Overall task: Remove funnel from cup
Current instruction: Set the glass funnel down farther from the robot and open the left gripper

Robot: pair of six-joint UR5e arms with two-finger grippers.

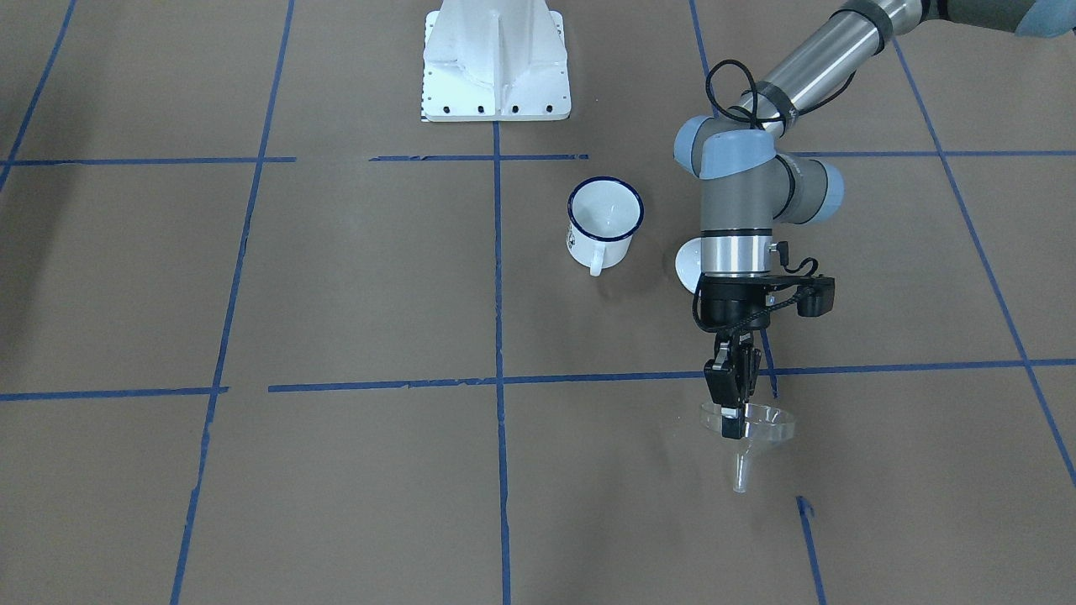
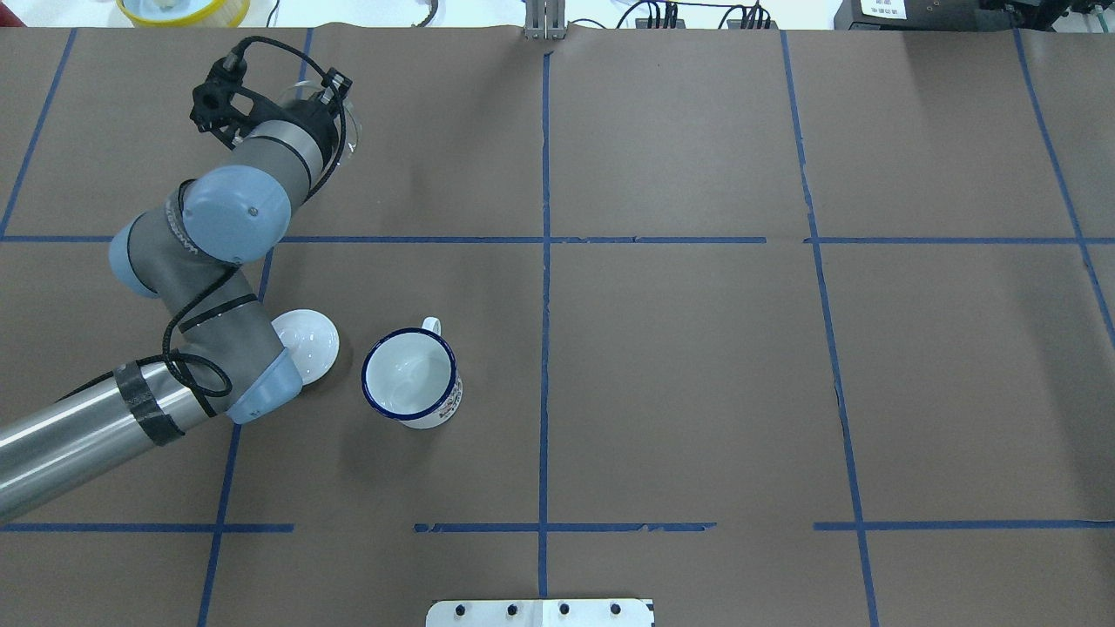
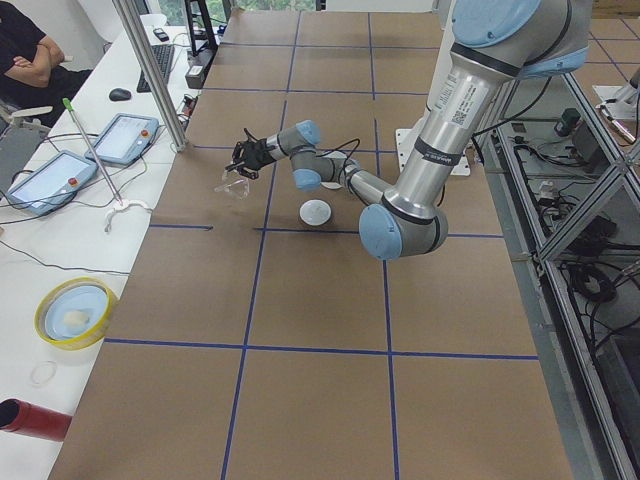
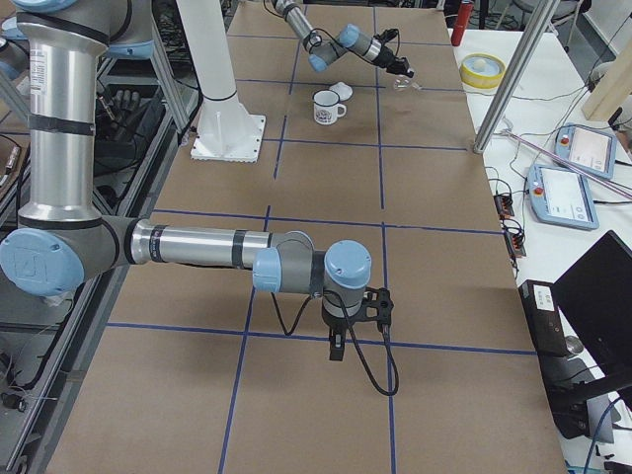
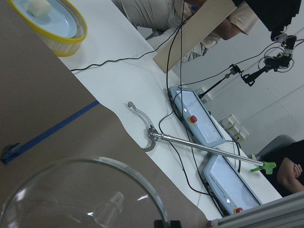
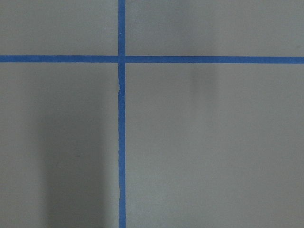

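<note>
Left gripper (image 1: 733, 423), front view: clamped on the rim of the clear funnel (image 1: 769, 424), spout pointing away from the robot, well apart from the cup (image 1: 605, 220). The cup stands upright on the table (image 1: 336, 277), brown paper gridded with blue tape (image 1: 498, 277). A white lid (image 1: 687, 262) lies near the cup, partly behind the arm.

Overhead: the left gripper shows near the table's far edge.

Left side view: a white side table (image 3: 60, 250) carries 2 pendants (image 3: 125, 138) and a yellow dish (image 3: 75, 312).

Right side view: the right gripper (image 4: 336, 348) hangs over a tape line, its fingers apart.

Left wrist: the funnel's rim, then a grabber tool (image 5: 190, 141) on the side table.

Right wrist: paper and 2 crossing tape lines.
</note>
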